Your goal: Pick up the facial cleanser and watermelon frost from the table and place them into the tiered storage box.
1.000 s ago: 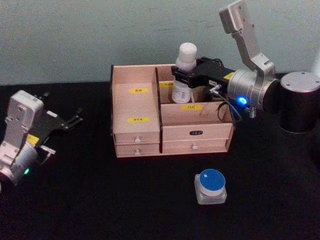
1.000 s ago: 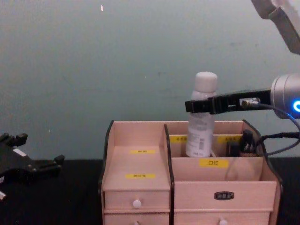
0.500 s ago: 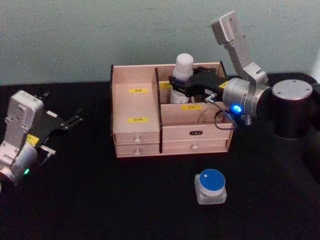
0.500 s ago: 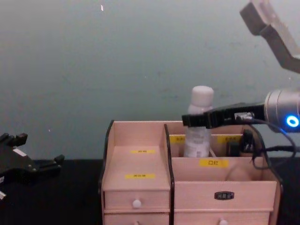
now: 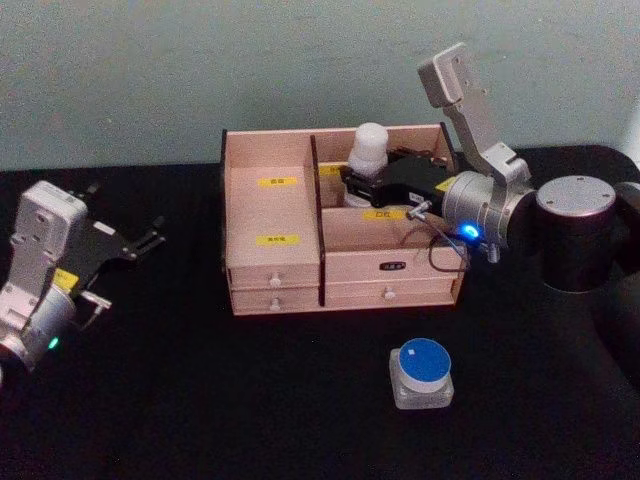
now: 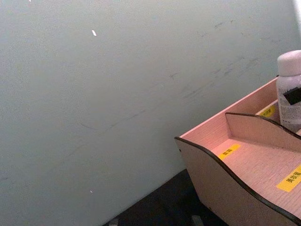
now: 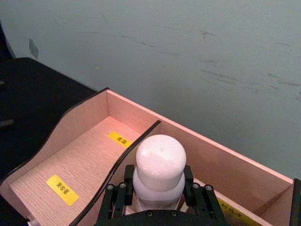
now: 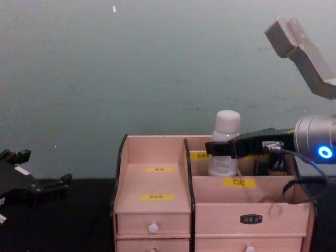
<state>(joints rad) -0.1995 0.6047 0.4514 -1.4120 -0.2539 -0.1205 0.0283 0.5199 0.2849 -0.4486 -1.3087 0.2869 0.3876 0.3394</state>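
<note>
Your right tool [image 5: 362, 182] is pinching the facial cleanser [image 5: 372, 146], a white bottle with a rounded white cap; in the right wrist view the black fingers [image 7: 117, 195] sit on either side of the bottle's neck, just under the cap, touching it. The bottle stands upright inside the tiered storage box [image 5: 350, 268], in the rear compartment of the box's right half, just right of the dark-edged middle divider; its cap rises above the box's back rim, and its lower part is hidden by the compartment wall, so you cannot tell whether it rests on the floor of that compartment. The right arm reaches in from the box's right side, over its right panel, with a blue light glowing on the wrist.

The box has a stepped open bay in its left half carrying two yellow labels [image 5: 279, 240], and white-knobbed drawers [image 5: 275, 273] along its front.

The watermelon frost [image 5: 421, 372], a small clear jar with a blue lid, stands on the black bench [image 5: 250, 400] in front of the box, below its right half and well apart from it; nothing touches it.

Your left tool [image 5: 125, 212] hangs well to the left of the box, above the bench, its fingers spread and holding nothing. A pale grey-green wall [image 5: 150, 70] stands behind the box.
</note>
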